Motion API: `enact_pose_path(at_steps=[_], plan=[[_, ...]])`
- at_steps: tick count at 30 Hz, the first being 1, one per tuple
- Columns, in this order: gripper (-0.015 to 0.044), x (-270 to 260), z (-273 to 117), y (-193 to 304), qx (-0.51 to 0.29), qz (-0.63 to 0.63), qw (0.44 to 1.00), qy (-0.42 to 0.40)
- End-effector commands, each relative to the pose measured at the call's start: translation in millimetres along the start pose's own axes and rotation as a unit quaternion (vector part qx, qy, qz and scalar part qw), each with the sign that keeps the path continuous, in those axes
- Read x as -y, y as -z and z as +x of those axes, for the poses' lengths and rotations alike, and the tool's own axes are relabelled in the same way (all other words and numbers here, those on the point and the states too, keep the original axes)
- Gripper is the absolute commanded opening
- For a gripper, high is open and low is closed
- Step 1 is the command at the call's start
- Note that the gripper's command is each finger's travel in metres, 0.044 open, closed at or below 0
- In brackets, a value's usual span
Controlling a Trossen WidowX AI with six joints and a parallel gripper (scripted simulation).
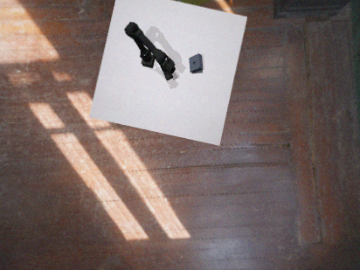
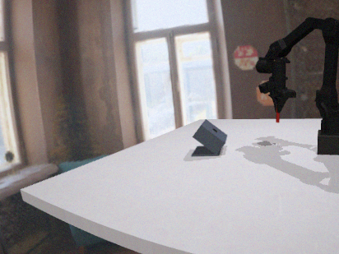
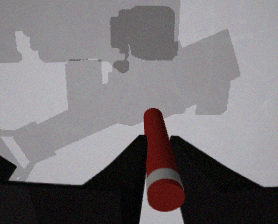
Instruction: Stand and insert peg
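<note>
A red peg [image 2: 277,118] [image 3: 155,131] hangs upright, clear of the table, with its plain end down. Its white band [image 3: 164,175] is near the upper end, just above the fingers. My gripper [image 2: 278,111] [image 3: 157,142] points down and is shut on the peg around its upper part; in the top view the arm hides the peg. The dark blue-grey sloped panel [image 1: 198,67] [image 2: 206,137] stands apart from the gripper, to its right in the top view and to its left in the exterior view. Its one hole [image 1: 195,63] [image 2: 215,130] shows empty in the sloped face.
The white table [image 1: 131,106] [image 2: 156,196] bears the arm's base [image 2: 328,142] and the panel. Shadows of the arm fall on the table below and beside the gripper. The table's near edge runs across the lower part of the exterior view.
</note>
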State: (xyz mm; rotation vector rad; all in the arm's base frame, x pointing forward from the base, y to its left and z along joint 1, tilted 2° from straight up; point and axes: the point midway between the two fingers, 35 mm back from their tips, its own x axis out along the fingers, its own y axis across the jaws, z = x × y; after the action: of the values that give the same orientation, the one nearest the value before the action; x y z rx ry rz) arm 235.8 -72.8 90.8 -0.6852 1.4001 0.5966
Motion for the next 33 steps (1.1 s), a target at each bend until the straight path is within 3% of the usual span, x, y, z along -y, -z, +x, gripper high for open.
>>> enact_pose_path(at_steps=[1, 33], plan=[[0.0, 1, 0, -8, 0.011, -0.02, 1.0, 0.008], [0.0, 4, -7, -70, 0.09, -0.172, 0.978, 0.081]])
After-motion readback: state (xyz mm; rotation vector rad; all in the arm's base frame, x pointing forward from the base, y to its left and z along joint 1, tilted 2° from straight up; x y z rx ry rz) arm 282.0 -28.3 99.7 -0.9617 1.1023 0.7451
